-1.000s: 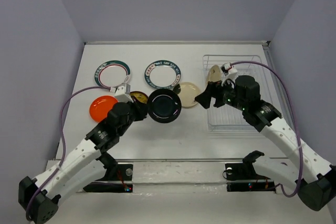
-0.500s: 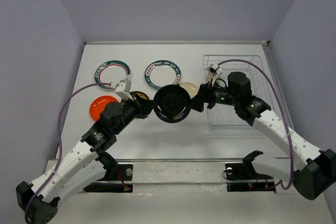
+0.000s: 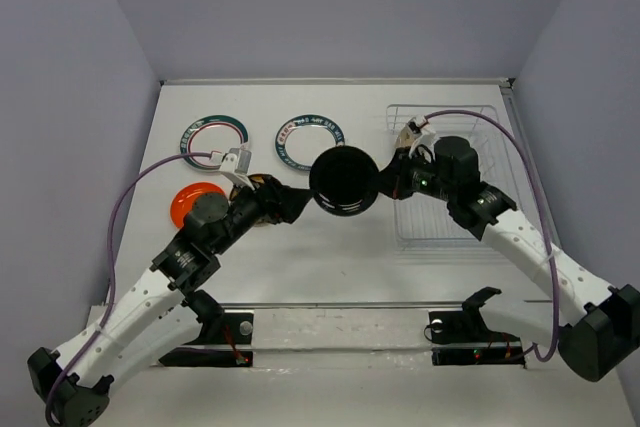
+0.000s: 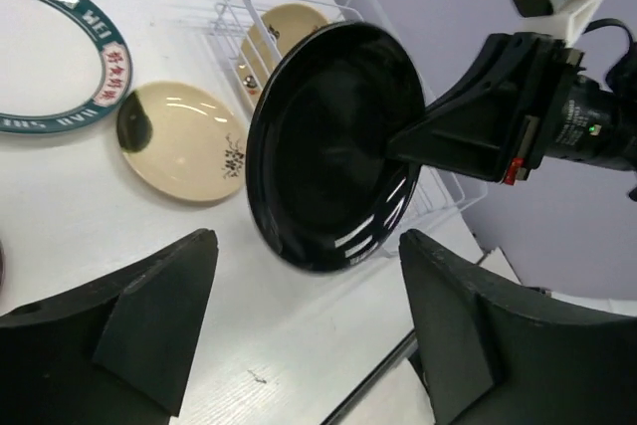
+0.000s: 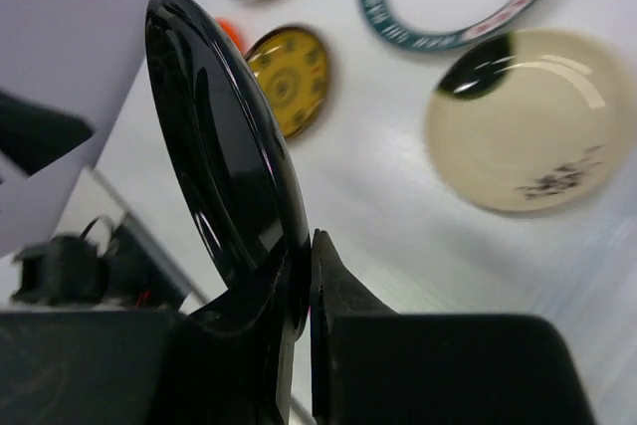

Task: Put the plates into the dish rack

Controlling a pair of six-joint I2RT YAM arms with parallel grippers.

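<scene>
Black-fingered left pincer is seen spread wide, clear of the black plate, which is held on edge above the tabletop, clamped at the rim by the right pincer, with the white wire dish rack just beyond, one cream plate stood inside it.

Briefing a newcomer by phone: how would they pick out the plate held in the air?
Find the white wire dish rack at the right of the table. Left of it, the right gripper pinches the black plate by its rim, tilted on edge above the table. It is the only black plate, and the only one held.
</scene>
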